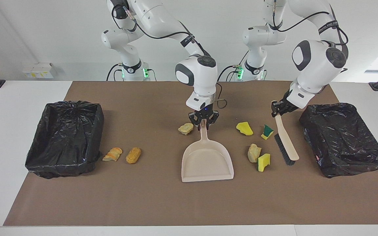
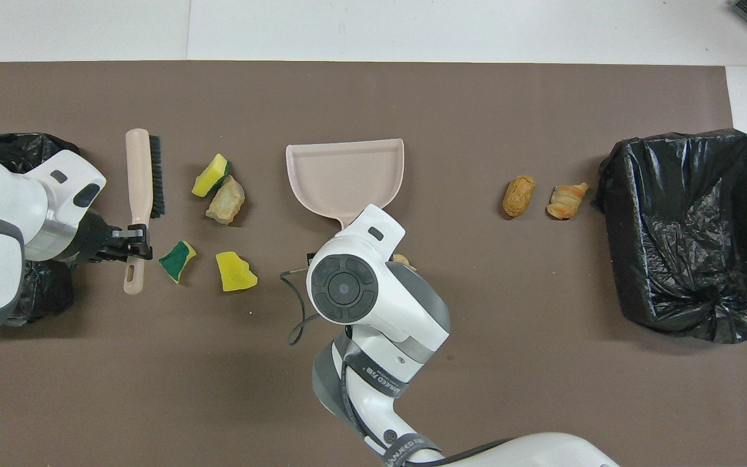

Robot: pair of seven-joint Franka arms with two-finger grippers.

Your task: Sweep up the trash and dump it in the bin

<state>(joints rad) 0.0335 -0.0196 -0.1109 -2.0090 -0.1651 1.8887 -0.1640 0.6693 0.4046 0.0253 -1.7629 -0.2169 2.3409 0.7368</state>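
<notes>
Beside the dustpan (image 1: pixel 207 160), toward the left arm's end, your left gripper (image 1: pixel 277 109) clamps the raised brush (image 1: pixel 285 141) and your right gripper (image 1: pixel 203 121) is closing on the pan's handle, so next sweep the scraps (image 1: pixel 258 157) panward.

both views are brightly and evenly lit, as if from diffuse light overhead. only short, soft shadows are cast on the matte brown table mat (image 1: pixel 156 203), seen close under the beige plastic dustpan (image 1: pixel 207 160) and the scattered foam scraps. a blown-out white patch is seen at the right edge of the facing view, where daylight seems to enter. soft highlights are carried by the glossy white arm shells, and small glints by the crinkled black plastic bin liners (image 1: pixel 65 137). detail inside the liners is lost in darkness. focus is held sharp across both frames; no motion blur or edge bending is noticed.
</notes>
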